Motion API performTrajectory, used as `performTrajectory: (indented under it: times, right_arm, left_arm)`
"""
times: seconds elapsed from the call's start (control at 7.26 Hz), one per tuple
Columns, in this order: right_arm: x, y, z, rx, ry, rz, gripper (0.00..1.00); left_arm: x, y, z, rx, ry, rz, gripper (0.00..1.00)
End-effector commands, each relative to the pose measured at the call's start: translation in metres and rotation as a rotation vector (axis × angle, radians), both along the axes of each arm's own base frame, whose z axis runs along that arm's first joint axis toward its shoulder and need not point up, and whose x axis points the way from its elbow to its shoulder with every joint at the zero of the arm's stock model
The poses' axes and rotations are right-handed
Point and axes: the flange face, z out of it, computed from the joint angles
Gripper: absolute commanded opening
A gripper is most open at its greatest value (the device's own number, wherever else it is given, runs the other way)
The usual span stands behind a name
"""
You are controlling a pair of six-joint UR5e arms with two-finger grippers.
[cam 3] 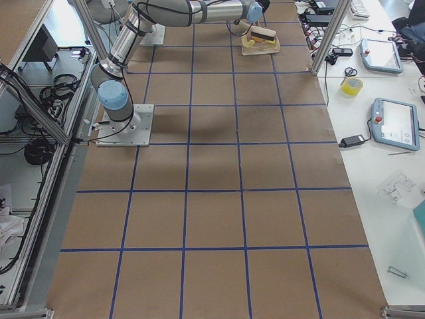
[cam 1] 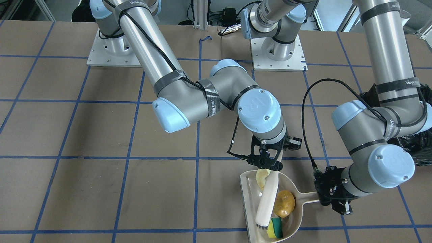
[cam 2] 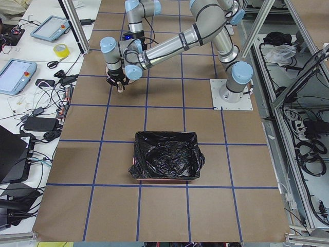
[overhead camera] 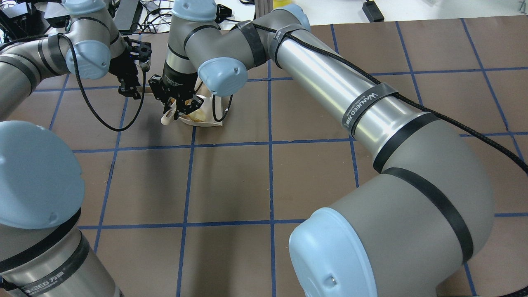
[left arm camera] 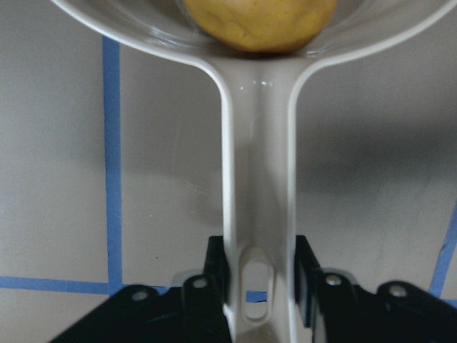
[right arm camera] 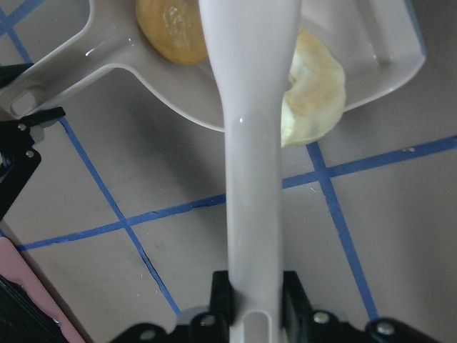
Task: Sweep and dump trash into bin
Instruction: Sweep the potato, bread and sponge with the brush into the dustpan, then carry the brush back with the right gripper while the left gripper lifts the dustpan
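Observation:
The beige dustpan (cam 1: 250,195) is held above the table and holds all the trash: the tan potato (cam 1: 284,203), the croissant piece (cam 1: 261,177) at its open edge and the yellow-and-green sponge (cam 1: 275,228). My left gripper (cam 1: 337,199) is shut on the dustpan handle (left arm camera: 258,214). My right gripper (cam 1: 270,161) is shut on the beige brush (cam 1: 267,199), whose dark bristles rest inside the pan by the sponge. The wrist view shows the brush handle (right arm camera: 253,143) lying over the croissant (right arm camera: 314,100). The black-lined bin (cam 2: 167,157) stands apart, toward my left end of the table.
Black bag plastic of the bin (cam 1: 416,148) shows just behind my left arm's elbow. Both arms' base plates (cam 1: 113,50) (cam 1: 278,54) sit at the robot's edge. A side bench holds tablets and a tape roll (cam 2: 60,50). Blue tape lines grid the brown table.

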Motion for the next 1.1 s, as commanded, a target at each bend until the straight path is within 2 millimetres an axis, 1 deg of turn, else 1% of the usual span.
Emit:
performTrajectory:
  times: [0.0, 0.14, 0.28, 0.41, 0.55, 0.69, 0.83, 0.96]
  right_arm:
    - [-0.019, 0.006, 0.02, 0.021, 0.085, -0.009, 0.04]
    - [-0.037, 0.003, 0.026, 0.02, 0.151, -0.003, 0.04]
    - [-0.077, -0.011, 0.045, 0.021, 0.176, 0.02, 0.03]
    - [-0.119, -0.019, 0.063, 0.036, 0.182, 0.062, 0.03]
    - [-0.17, -0.026, 0.077, 0.047, 0.241, 0.131, 0.03]
    - [-0.219, -0.033, 0.089, 0.028, 0.301, 0.201, 0.02]
    - [-0.266, -0.035, 0.093, 0.038, 0.339, 0.25, 0.01]
    - [-0.319, -0.03, 0.095, 0.043, 0.366, 0.31, 0.0]
  left_arm:
    - [-0.001, -0.001, 0.0, -0.004, 0.015, 0.0, 0.13]
    - [0.0, 0.0, 0.002, -0.007, 0.024, 0.003, 0.12]
    - [0.005, -0.003, 0.006, -0.022, 0.07, 0.011, 0.1]
    - [0.006, -0.001, 0.016, -0.021, 0.082, 0.002, 0.09]
    - [0.03, 0.0, 0.019, -0.024, 0.081, -0.065, 0.08]
    - [0.066, 0.007, 0.031, -0.021, 0.085, -0.056, 0.08]
    - [0.096, 0.013, 0.048, -0.017, 0.086, -0.108, 0.07]
    - [0.132, 0.021, 0.073, -0.012, 0.083, -0.158, 0.07]
